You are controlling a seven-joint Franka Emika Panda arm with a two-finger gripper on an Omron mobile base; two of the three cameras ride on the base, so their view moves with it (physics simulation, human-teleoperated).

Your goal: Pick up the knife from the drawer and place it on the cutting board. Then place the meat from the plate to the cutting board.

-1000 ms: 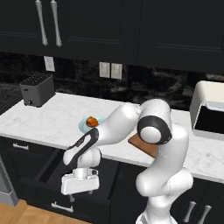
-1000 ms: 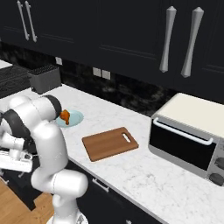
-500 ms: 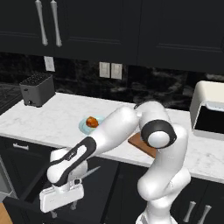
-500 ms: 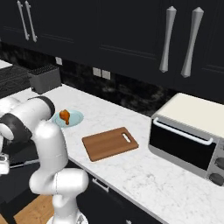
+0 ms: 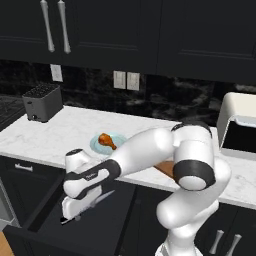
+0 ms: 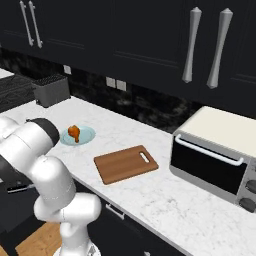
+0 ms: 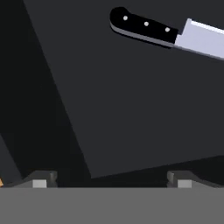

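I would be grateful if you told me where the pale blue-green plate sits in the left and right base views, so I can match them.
Left base view: the plate lies left of centre on the white counter, just above the arm, carrying the meat.
Right base view: the plate lies at middle left, left of the cutting board.
Shared landmark: the dark toaster, further left by the wall.

The white Franka arm with dark joints (image 5: 165, 150) bends from its raised elbow forward and down to the left, its forearm sloping low. The two-finger gripper (image 5: 75, 212) at its end points downward, jaws spread wide with nothing between the small dark fingertips (image 7: 41, 179).
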